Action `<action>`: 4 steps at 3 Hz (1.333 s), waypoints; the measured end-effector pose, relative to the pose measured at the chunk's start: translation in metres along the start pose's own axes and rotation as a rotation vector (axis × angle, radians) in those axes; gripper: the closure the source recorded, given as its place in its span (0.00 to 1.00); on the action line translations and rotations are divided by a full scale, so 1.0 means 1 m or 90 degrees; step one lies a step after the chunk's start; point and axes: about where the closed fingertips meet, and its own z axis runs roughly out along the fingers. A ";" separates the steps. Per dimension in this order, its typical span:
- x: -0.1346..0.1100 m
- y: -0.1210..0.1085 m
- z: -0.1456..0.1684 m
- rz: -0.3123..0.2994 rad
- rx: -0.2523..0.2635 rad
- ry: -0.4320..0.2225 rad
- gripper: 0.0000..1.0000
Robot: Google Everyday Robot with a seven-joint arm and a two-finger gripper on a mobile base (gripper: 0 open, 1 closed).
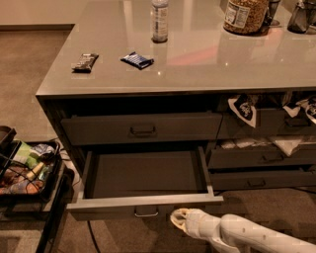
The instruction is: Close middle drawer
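As seen from above and in front: one cream-white gripper [181, 219], low over the brown carpet [276, 207], tip aimed left, at the end of one pale arm [247, 237] entering from the bottom right corner. Jaws shut.

Up and to the left of the gripper, one middle drawer [145, 173], pulled well out toward the viewer, bare smooth grey inside. Shallow front with one small metal handle [146, 212] at its centre, just left of the gripper tip. Tip close under the front's lower edge, right of centre; contact impossible to judge.

Open carpet to the right of the drawer and around the arm. On the left, one black cart [57, 195] near the drawer's left corner, holding a jumble of packets.

Above the open drawer, one taller-fronted top drawer [98, 129], pushed in, with one like handle. To the right, three narrower drawers [256, 157] stacked, white cloths [286, 143] spilling from the upper ones.

Overhanging everything, one grey counter [207, 64], front edge running straight across above the top drawer. On it, two snack packets: one dark packet [85, 62] near the left edge, one blue packet [137, 60] beside it but apart. Behind them, one clear bottle [159, 20], upright. Far back on the right, one jar [244, 14].
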 end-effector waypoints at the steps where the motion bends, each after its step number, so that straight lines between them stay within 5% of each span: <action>1: 0.005 -0.016 0.028 -0.008 0.022 -0.012 1.00; 4: -0.005 -0.115 0.082 -0.053 0.106 0.017 1.00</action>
